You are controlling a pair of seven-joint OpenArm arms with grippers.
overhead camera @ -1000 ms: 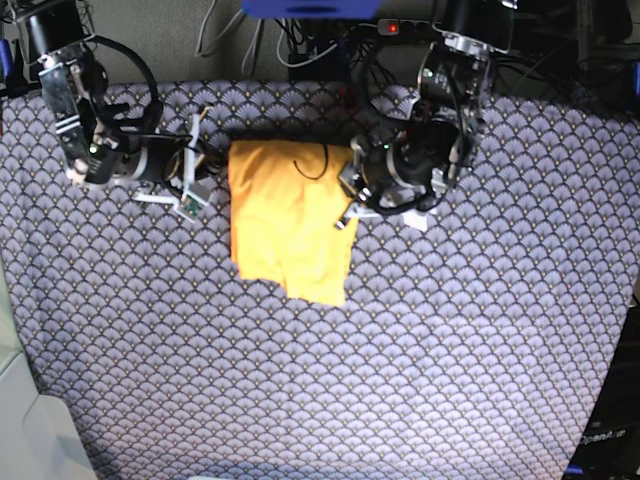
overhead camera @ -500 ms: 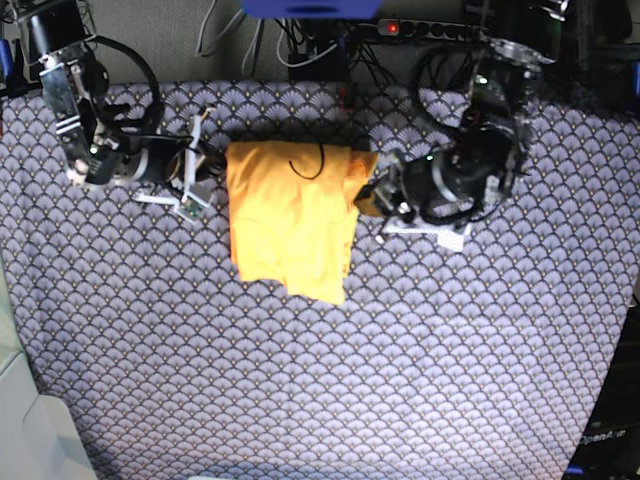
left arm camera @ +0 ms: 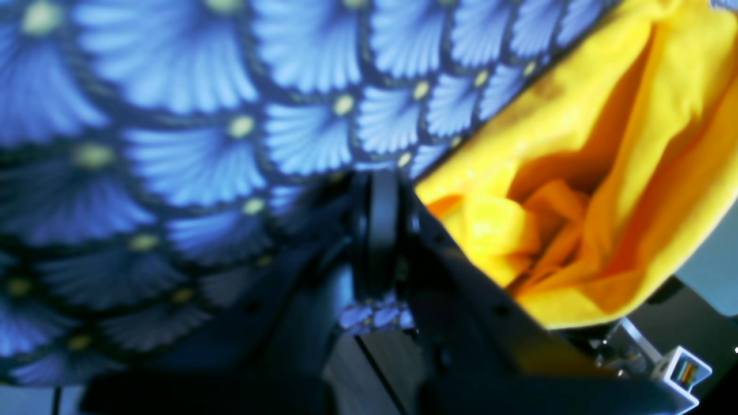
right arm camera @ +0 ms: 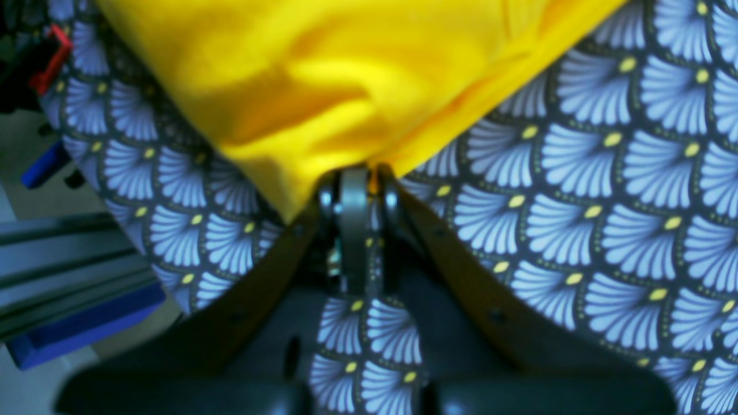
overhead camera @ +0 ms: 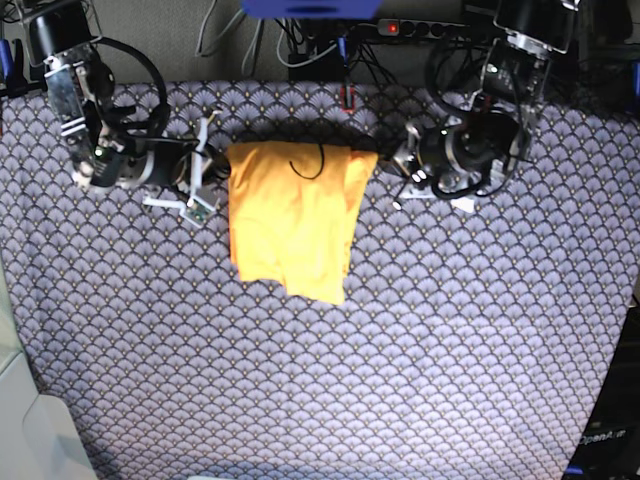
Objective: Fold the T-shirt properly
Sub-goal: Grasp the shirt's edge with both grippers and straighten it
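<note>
T-shirt [overhead camera: 292,219] lies folded into a tall, roughly rectangular bundle on the scallop-patterned cover [overhead camera: 420,340], toward the far middle of the table, with its thin dark collar line [overhead camera: 308,165] curling on the upper face. Its lower edge is uneven, one flap hanging lower toward the base view's right. The right gripper [overhead camera: 212,172] sits at the shirt's upper corner on the base view's left; in the right wrist view its jaws are drawn together with the yellow cloth [right arm camera: 351,75] meeting them at the tips [right arm camera: 354,184], so it appears to pinch the shirt's edge. The left gripper [overhead camera: 390,172] is at the opposite upper corner, on the base view's right. In the left wrist view its jaws [left arm camera: 380,213] look closed, the cloth [left arm camera: 582,190] bunched in loose folds just beside them, but the blur keeps me from telling whether any cloth is caught between them. Both arms reach in from the table's far edge, where cables [overhead camera: 310,45] run behind the cover.
</note>
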